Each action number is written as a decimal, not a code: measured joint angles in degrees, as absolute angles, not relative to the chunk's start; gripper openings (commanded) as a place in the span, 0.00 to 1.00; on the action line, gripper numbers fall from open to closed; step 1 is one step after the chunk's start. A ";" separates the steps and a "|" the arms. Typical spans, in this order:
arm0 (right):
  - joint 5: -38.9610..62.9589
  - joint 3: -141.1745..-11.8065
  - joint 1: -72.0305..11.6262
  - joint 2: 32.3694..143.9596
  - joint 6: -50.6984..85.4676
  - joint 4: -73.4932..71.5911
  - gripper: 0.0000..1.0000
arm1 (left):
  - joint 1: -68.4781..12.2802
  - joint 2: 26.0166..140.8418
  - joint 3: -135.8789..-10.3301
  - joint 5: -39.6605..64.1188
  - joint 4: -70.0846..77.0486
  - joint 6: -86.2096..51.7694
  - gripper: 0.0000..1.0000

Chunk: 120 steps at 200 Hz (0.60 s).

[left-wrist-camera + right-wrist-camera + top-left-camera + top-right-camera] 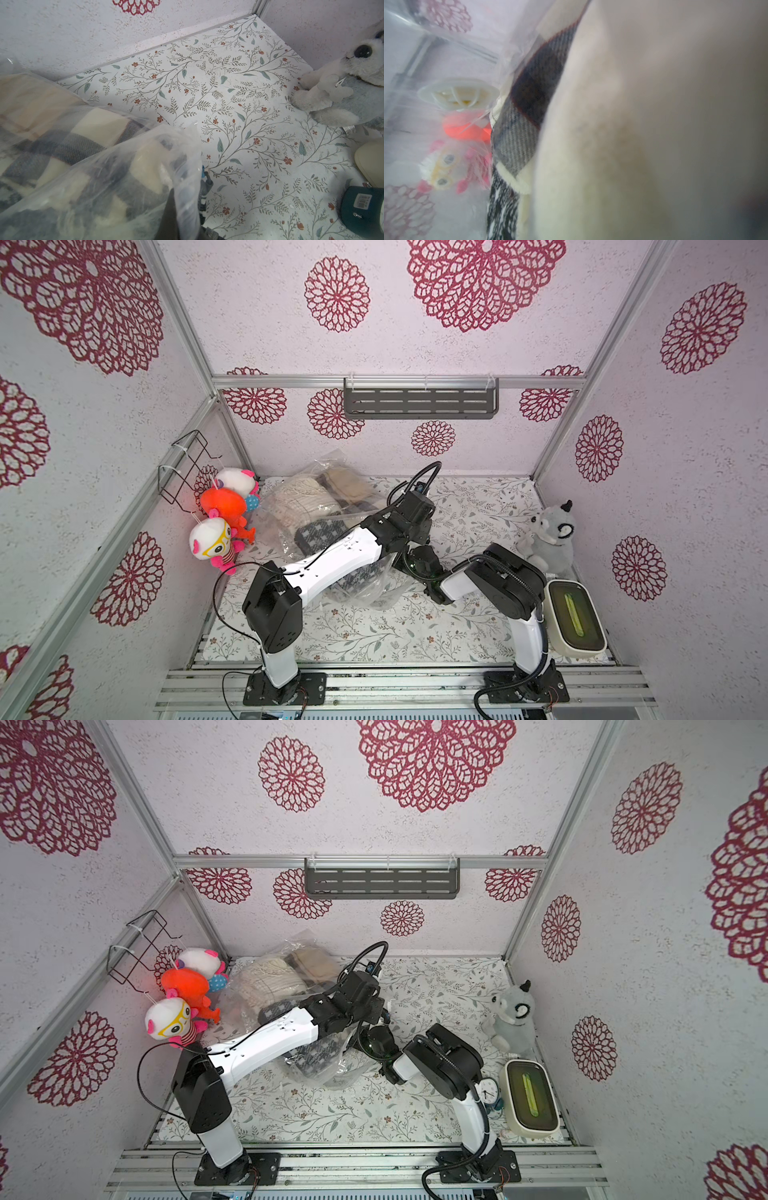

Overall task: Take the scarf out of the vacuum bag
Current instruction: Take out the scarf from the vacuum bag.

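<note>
Scarves (pixel 320 531) all sit inside the bag (pixel 266 526), none out yet, just beside the left claw (pixel 188 199), which pinches the bag's plastic edge, while the right claw (pixel 405 564), closed, is pushed in among them, its catch hidden.

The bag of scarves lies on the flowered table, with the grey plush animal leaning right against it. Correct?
Not quite: the grey plush animal sits well apart from the bag, across the table by the opposite wall, as both top views show. The rest holds.
</note>
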<state>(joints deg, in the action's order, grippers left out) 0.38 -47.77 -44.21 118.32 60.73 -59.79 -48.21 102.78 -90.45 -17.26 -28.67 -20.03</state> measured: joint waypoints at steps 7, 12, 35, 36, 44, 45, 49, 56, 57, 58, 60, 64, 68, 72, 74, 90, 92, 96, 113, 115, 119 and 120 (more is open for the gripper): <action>0.56 -47.51 -44.14 118.28 60.51 -60.10 0.00 | -47.81 102.80 -90.43 -17.23 -28.64 -20.14 0.00; 0.69 -47.18 -44.12 118.13 60.53 -60.36 0.00 | -47.51 102.80 -90.35 -17.19 -28.51 -20.21 0.00; 0.86 -43.35 -44.14 115.94 60.47 -61.04 0.00 | -45.67 103.24 -90.13 -16.29 -27.46 -20.82 0.00; 0.86 -43.20 -44.14 115.83 60.45 -61.04 0.00 | -45.47 103.33 -90.13 -16.12 -27.40 -20.84 0.00; 0.86 -41.45 -44.21 114.50 60.36 -60.90 0.00 | -44.51 103.98 -90.24 -15.59 -26.94 -21.06 0.00; 0.86 -41.17 -44.21 114.24 60.36 -60.88 0.00 | -44.42 104.05 -90.26 -15.53 -26.94 -21.08 0.00; 0.89 -40.34 -44.23 113.43 60.25 -60.69 0.00 | -44.01 104.44 -90.39 -15.31 -26.81 -21.19 0.00; 0.86 -39.05 -44.31 112.01 60.05 -60.45 0.00 | -43.16 105.45 -90.89 -14.83 -26.57 -21.32 0.00; 0.86 -38.92 -44.34 111.90 60.03 -60.45 0.00 | -43.07 105.54 -90.96 -14.79 -26.55 -21.34 0.00; 0.86 -38.81 -44.34 111.77 60.05 -60.45 0.00 | -43.00 105.62 -91.02 -14.76 -26.52 -21.34 0.00; 0.86 -38.48 -44.36 111.37 60.03 -60.42 0.00 | -42.78 105.95 -91.15 -14.68 -26.44 -21.39 0.00; 0.86 -37.82 -44.45 110.50 59.99 -60.23 0.00 | -42.46 106.54 -91.46 -14.46 -26.35 -21.47 0.00; 0.86 -37.30 -44.49 109.69 59.94 -59.96 0.00 | -42.11 107.24 -91.92 -14.39 -26.33 -21.52 0.00; 0.86 -36.86 -44.58 108.97 59.81 -59.66 0.00 | -41.91 107.90 -92.36 -14.31 -26.33 -21.54 0.00; 0.86 -36.64 -44.62 108.53 59.77 -59.51 0.00 | -41.78 108.31 -92.66 -14.26 -26.35 -21.58 0.00; 0.14 -35.42 -45.12 104.99 58.59 -56.73 0.00 | -41.15 111.74 -95.66 -14.00 -26.72 -21.71 0.00; -0.01 -35.31 -45.21 104.49 58.43 -56.31 0.00 | -41.04 112.27 -96.16 -14.00 -26.81 -21.71 0.00; -0.10 -35.05 -45.36 103.46 58.04 -55.51 0.00 | -40.86 113.12 -96.88 -13.93 -26.83 -21.71 0.00; -0.60 -33.71 -46.13 99.72 57.19 -53.56 0.00 | -40.38 116.03 -98.94 -13.50 -26.92 -21.91 0.00; -0.67 -33.54 -46.22 99.33 57.06 -53.41 0.00 | -40.34 116.27 -99.02 -13.37 -26.94 -21.96 0.00; -0.82 -33.19 -46.39 98.65 56.97 -53.10 0.00 | -40.29 116.51 -99.09 -13.34 -26.96 -22.02 0.00; -0.82 -33.12 -46.41 98.54 56.95 -53.04 0.00 | -40.29 116.55 -99.11 -13.34 -26.96 -22.04 0.00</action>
<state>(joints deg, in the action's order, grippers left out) -0.82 -33.12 -46.41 98.54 56.95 -53.04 -40.29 116.55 -99.11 -13.34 -26.96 -22.04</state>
